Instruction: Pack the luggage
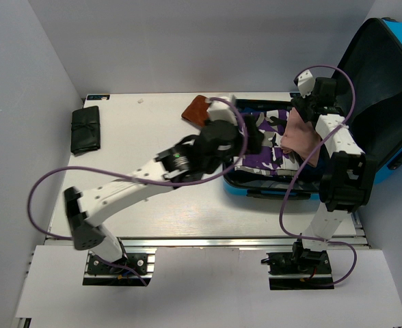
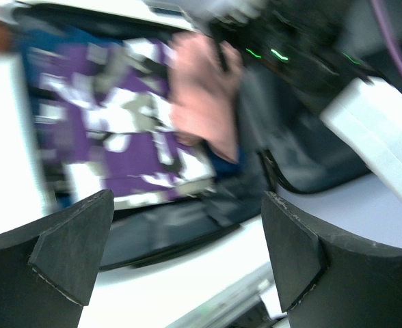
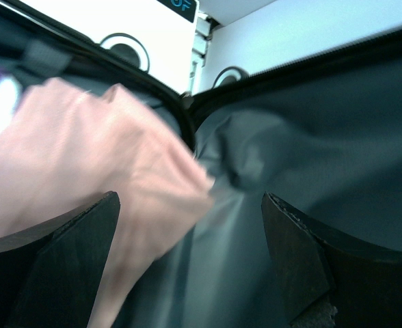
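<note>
Luggage beneath right tool, left tool at its edge.

White table: black roll far left, brown pouch far centre, open luggage right.

A lab test cell: white panel walls around a metal-railed table.

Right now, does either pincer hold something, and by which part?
Nothing is held: the left pincer and the right pincer both stand open and empty.
</note>
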Robot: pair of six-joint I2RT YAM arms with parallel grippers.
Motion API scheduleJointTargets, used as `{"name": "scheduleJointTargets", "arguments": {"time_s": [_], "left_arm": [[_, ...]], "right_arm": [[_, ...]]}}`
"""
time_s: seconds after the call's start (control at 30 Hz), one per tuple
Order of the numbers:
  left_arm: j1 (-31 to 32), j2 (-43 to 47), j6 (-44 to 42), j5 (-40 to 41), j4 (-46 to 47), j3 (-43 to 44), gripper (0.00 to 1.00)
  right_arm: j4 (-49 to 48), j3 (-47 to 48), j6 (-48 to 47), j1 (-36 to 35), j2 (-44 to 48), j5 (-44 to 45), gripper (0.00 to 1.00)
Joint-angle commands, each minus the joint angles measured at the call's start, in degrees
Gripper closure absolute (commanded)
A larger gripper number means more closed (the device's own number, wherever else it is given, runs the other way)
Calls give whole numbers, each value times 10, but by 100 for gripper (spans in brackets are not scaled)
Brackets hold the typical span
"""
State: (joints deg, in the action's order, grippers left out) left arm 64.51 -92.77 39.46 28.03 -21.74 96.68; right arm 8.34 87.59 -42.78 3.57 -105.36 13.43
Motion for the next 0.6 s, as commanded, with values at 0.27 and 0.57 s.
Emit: {"name": "scheduleJointTargets", "arguments": {"time_s": [0.27,0.57], "left_arm": [[-75,274,164,137,-281,-309,2],[-140,349,176,111,-271,-425,2]], "right_arm": [[249,-85,466,-9,182,109,11],[237,-209,582,52,281,20,16]]}}
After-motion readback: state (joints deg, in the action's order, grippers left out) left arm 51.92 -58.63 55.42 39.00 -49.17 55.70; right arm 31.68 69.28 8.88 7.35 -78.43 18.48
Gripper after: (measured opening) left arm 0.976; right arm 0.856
